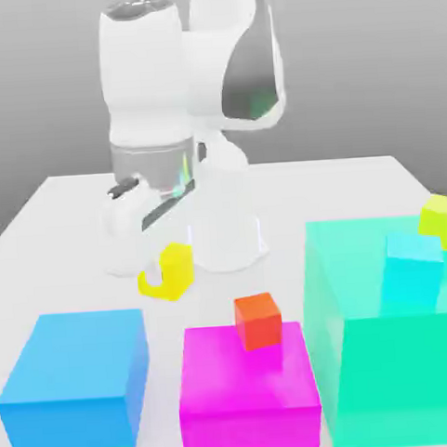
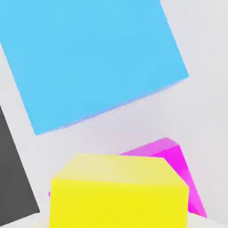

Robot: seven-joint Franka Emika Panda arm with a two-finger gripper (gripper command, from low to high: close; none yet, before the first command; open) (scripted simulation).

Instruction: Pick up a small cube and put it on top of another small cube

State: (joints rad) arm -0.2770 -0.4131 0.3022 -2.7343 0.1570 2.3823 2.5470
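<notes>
White surface: pale and wide, carrying the coloured blocks. Any sideways travel is best made after a straight lift.
Green block: the bulkiest, at the exterior view's right. If the goal is up here, the lift should be generous.
Blue block: low and broad, at the exterior view's left; a corner to keep well above.
Magenta block: nearer the middle, also low, with a small cube on top.
Claw: narrowed around the small yellow cube, one white finger in front of it. The grip should stay steady, the wrist level.
Cyan block: upright, at the green one; an obstacle to skirt.
Orange-red cube: on the magenta block, a possible base. Come down slowly, centred, faces lined up; a sideways brush could push it off.
Lime cube: by the green block's far part, the other possible base; which is meant, I cannot tell.
Yellow cube: in the claw; whether it touches the surface is unclear. Release only once it sits flat.
</notes>
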